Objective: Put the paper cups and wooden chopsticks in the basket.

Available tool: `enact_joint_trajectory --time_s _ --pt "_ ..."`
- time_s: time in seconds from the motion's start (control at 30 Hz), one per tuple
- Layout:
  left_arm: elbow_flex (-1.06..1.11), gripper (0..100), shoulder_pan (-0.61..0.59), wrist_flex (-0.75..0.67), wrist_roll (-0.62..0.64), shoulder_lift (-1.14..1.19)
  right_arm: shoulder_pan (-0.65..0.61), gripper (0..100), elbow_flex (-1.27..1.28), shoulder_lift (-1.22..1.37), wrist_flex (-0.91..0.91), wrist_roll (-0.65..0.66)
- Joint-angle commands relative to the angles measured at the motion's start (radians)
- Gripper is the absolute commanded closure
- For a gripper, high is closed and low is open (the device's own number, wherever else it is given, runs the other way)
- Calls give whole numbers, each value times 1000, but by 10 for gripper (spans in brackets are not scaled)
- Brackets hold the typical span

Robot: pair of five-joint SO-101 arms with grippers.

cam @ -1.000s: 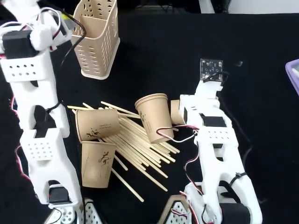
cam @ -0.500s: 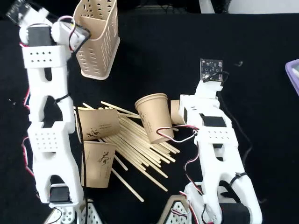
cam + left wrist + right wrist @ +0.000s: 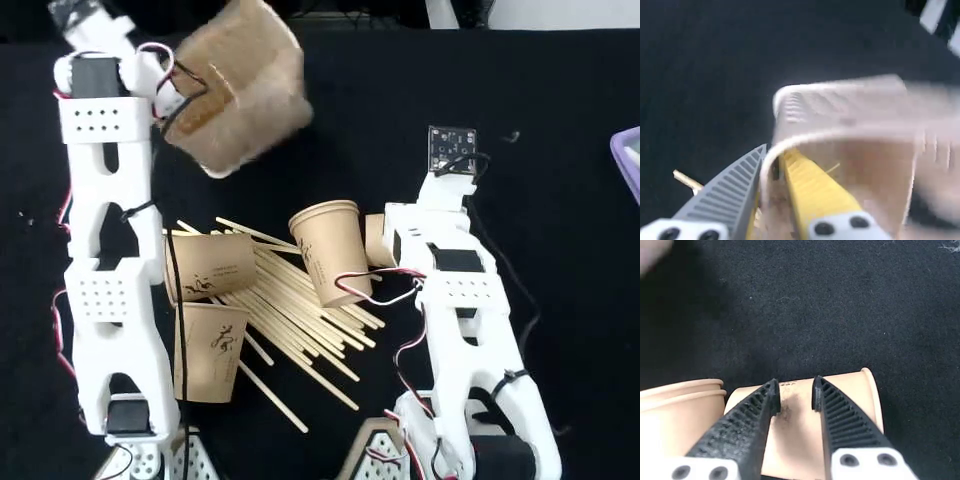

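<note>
The left end effector (image 3: 774, 152) is clenched on the wall of the basket (image 3: 240, 85), the yellow finger inside the rim and the grey finger outside. That pinch is a sensible hold for an open, slotted container with no handle. In the high view the basket sits tilted at the far left of the desk (image 3: 420, 90), next to the left arm's wrist and well apart from the pile. It appears to be raised clear of the surface, and the likely reason for holding it is to bring the container nearer to the things that go in it. None of those things is visibly in the basket yet. The chopsticks (image 3: 300, 310) lie fanned in a loose heap between the two arms. The cups (image 3: 330, 250) sit on and around them: one tipped on the sticks in the middle, and two on their sides near the left arm. A lying cup (image 3: 855, 400) rests on its side just beside the right arm. The right end effector (image 3: 795, 385) is released, its dark fingers slightly apart and poised over that cup's side, aligned to close across the wall. Whether the fingers already touch the paper cannot be told. Next to it in the right wrist view are the rims of stacked cups (image 3: 680, 405). By this reading the task is barely begun, and the thin paper wall would likely crush under a hard squeeze.
</note>
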Motion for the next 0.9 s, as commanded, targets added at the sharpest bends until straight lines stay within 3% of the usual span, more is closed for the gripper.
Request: enact_joint_trajectory --time_s 0.0,0.1,0.43,0.87 --pt "-8 970 45 -15 -281 -8 -12 877 -4 4 -25 2" --pt "-8 970 76 -8 -327 -14 -12 877 -4 4 -25 2" --pt "-82 856 88 55 -222 -44 -12 877 -4 4 -25 2" --pt "211 855 91 25 -230 -155 -12 877 -4 4 -25 2"
